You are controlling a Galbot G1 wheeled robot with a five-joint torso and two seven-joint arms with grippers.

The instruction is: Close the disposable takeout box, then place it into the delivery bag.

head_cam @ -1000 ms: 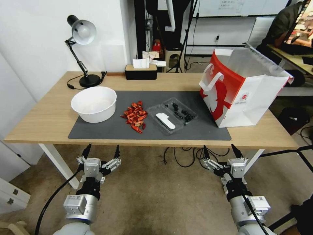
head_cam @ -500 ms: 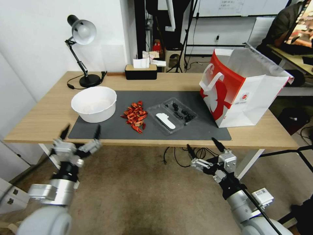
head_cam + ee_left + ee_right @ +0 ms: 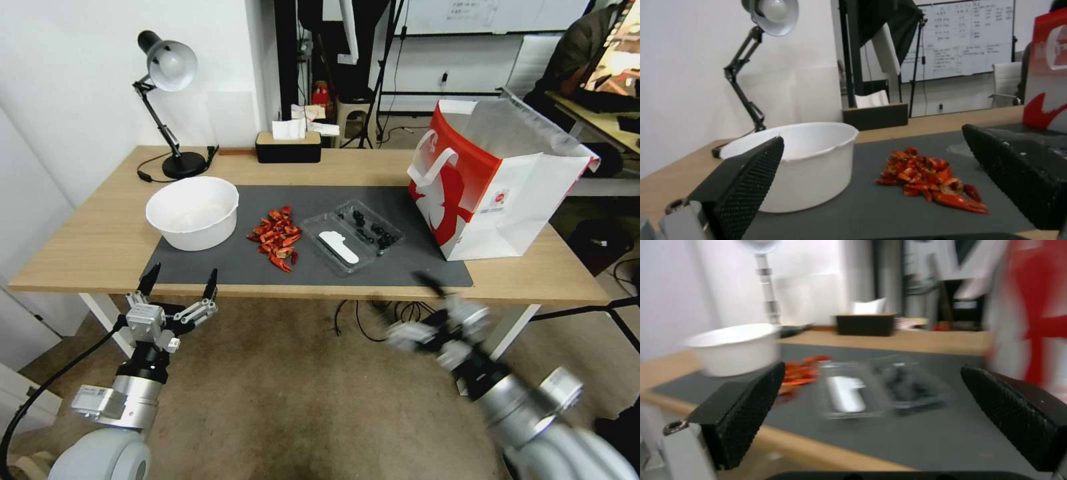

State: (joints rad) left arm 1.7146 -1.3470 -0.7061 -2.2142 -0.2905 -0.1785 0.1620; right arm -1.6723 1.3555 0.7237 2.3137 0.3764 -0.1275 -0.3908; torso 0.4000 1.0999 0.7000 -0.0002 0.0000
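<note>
The disposable takeout box (image 3: 351, 236) is seen lying open on the dark mat (image 3: 227, 267), between the red pieces (image 3: 275, 239) and the delivery bag (image 3: 497, 180), whose small red logo cannot be read. The left gripper (image 3: 180, 281) and right gripper (image 3: 412, 303) are held wide open and empty, below the mat's near edge.

takeout box (image 3: 351, 236): clear thin glossy plastic | delivery bag (image 3: 495, 183): stiff smooth paper | table (image 3: 87, 233): pale wood, matt | mat (image 3: 220, 267): dark grey, matt | bowl (image 3: 192, 212): smooth white plastic | left gripper (image 3: 180, 280) fingers (image 3: 753, 176): black, ribbed pads
</note>
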